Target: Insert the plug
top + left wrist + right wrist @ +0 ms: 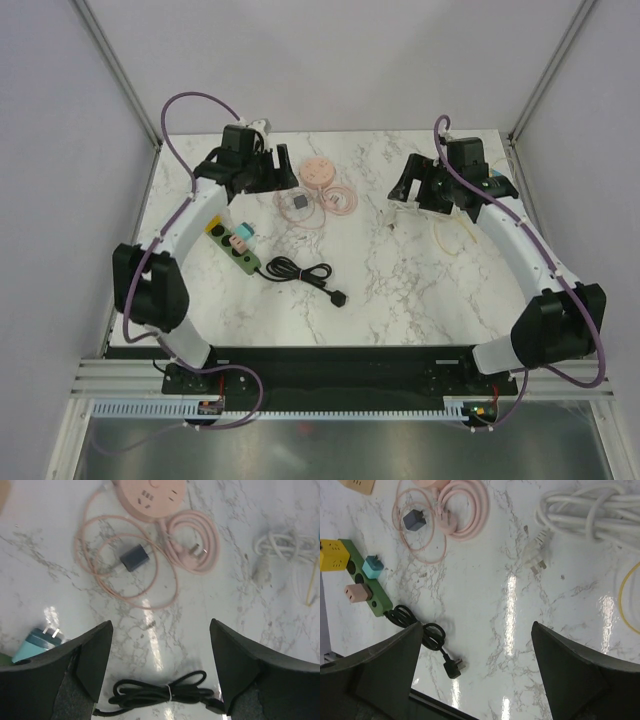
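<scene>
Plug, likely dark blue charger (134,558), lies loose on desk (240,605), upper centre of left wrist view, near round pink socket hub (150,495). Left claw (160,625) spread wide, empty, probably lining up grasp. Right claw (476,625) likewise apart, empty, clear of work.

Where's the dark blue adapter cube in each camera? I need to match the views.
Top external: dark blue adapter at rear centre of the table.
Left wrist: upper middle.
Right wrist: upper left.
Shared landmark: the coiled pink cord lying just to its right in all three views.
</scene>
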Available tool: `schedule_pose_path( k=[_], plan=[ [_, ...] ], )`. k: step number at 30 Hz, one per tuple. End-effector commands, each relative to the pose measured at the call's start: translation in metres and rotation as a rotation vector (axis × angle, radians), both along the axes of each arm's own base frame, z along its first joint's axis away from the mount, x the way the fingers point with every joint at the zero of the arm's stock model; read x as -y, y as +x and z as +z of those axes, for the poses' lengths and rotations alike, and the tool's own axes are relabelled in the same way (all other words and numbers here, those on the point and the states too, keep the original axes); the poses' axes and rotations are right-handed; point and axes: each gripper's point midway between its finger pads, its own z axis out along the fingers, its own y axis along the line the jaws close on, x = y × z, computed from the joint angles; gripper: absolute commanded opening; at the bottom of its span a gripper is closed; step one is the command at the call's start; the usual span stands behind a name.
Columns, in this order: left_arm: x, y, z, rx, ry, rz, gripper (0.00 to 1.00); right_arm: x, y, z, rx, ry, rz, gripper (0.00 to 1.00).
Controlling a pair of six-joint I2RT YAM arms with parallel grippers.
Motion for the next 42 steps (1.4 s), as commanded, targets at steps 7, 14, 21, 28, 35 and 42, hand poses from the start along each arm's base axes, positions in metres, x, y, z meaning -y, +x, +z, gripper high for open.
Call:
schedule_pose_path(
  k=[7, 14, 21, 28, 35, 42],
  plan=[
    [-0.071, 0.117, -0.016, 0.068, 0.285, 0.233, 0.93, -0.02, -0.023, 0.034, 0.208, 0.168, 0.063, 0.98],
    [-0.124, 0.162, -0.033, 0.074, 0.573, 0.308, 1.0, -0.03, -0.027, 0.06, 0.272, 0.232, 0.104, 0.98],
    [-0.148, 0.169, -0.072, 0.0, 0.565, 0.228, 1.0, -0.031, -0.028, 0.063, 0.281, 0.233, 0.11, 0.98],
    [-0.15, 0.17, -0.098, -0.031, 0.618, 0.147, 1.0, -0.032, -0.02, 0.063, 0.28, 0.225, 0.111, 0.98],
    [-0.158, 0.176, -0.111, -0.043, 0.596, 0.121, 1.0, -0.032, -0.018, 0.06, 0.271, 0.223, 0.107, 0.98],
    [-0.147, 0.161, -0.094, -0.039, 0.565, 0.112, 0.96, -0.03, -0.02, 0.066, 0.289, 0.215, 0.106, 0.98]
  ],
)
